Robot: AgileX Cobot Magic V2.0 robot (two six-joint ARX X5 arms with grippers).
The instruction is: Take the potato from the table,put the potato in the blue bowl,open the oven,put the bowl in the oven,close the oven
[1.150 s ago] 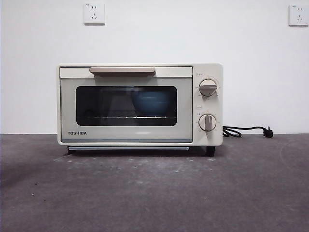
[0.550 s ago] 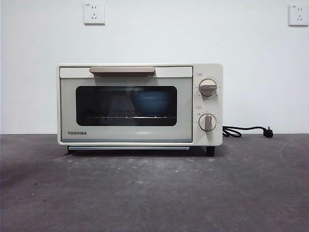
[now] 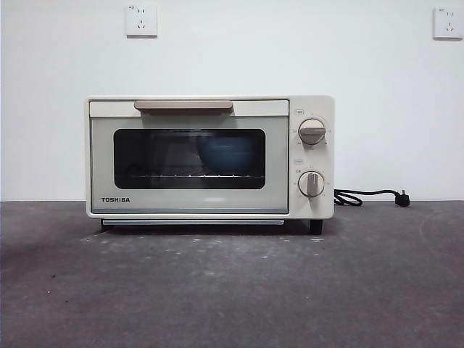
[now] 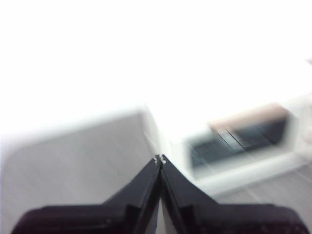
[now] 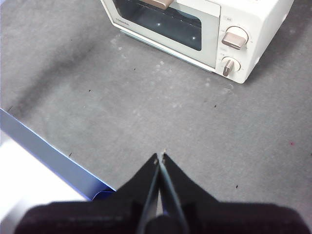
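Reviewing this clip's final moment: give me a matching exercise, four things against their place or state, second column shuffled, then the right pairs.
Things:
1. blue bowl
2. oven door
3. power cord
4. right gripper

Place or state:
A. lying on the table beside the oven's knob side, plug loose
B. shut, handle at the top
C. on the rack behind the dark glass
D. shut, empty, held above the table away from the oven

Pairs: 1-C, 2-B, 3-A, 4-D
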